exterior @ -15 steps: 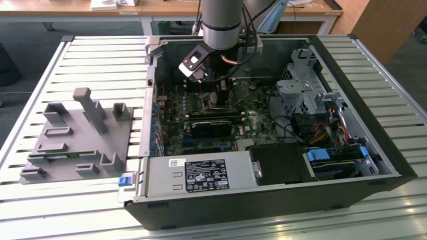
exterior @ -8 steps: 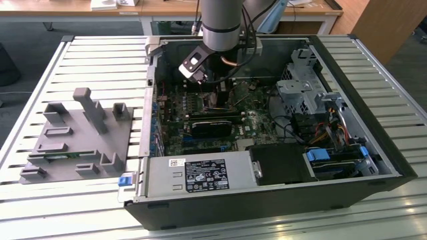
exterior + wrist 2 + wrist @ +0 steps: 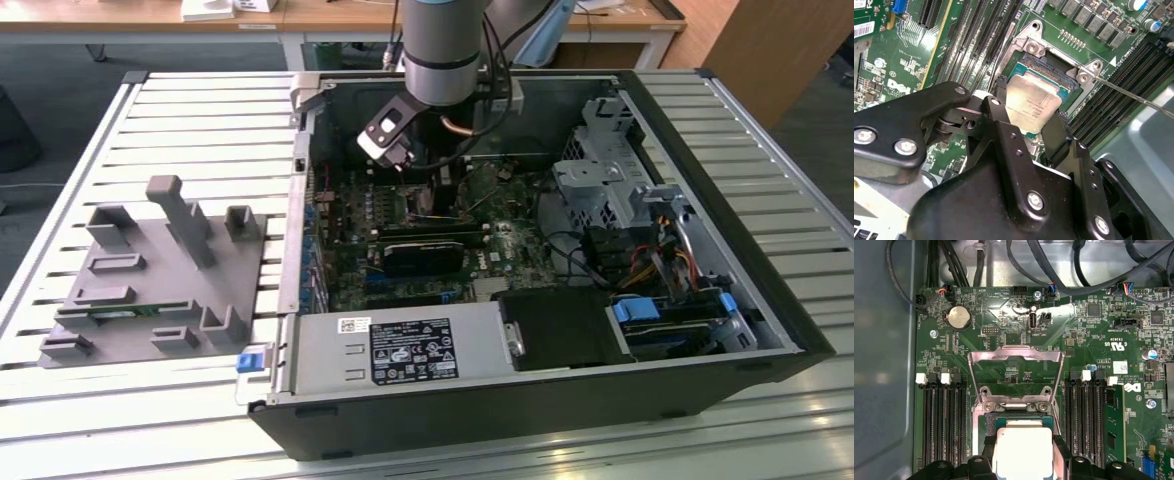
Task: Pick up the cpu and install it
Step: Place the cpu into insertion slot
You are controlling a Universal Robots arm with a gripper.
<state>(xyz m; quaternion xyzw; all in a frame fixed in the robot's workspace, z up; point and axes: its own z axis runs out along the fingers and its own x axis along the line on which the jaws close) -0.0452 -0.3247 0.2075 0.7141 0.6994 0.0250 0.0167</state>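
Observation:
The cpu (image 3: 1031, 105), a thin square chip with a silver-grey top, is held between the two black fingers (image 3: 1000, 107) of my gripper (image 3: 1029, 120). It hangs slightly tilted just over the open motherboard socket (image 3: 1051, 62). The first wrist view shows the cpu (image 3: 1021, 447) in the gripper (image 3: 1023, 462) in front of the socket (image 3: 1016, 416), whose metal load plate (image 3: 1015, 356) is folded back. Whether the chip touches the socket I cannot tell. In the exterior view the gripper (image 3: 434, 192) reaches down into the open computer case (image 3: 747, 260).
Black memory slots (image 3: 944, 425) flank the socket, with a green memory stick (image 3: 1114, 425) in one. The thin socket lever (image 3: 1134, 95) sticks out beside it. A dark card (image 3: 420, 255), power supply (image 3: 400, 350), drive cage (image 3: 601, 180) and cables crowd the case. A grey fixture (image 3: 147, 270) lies outside.

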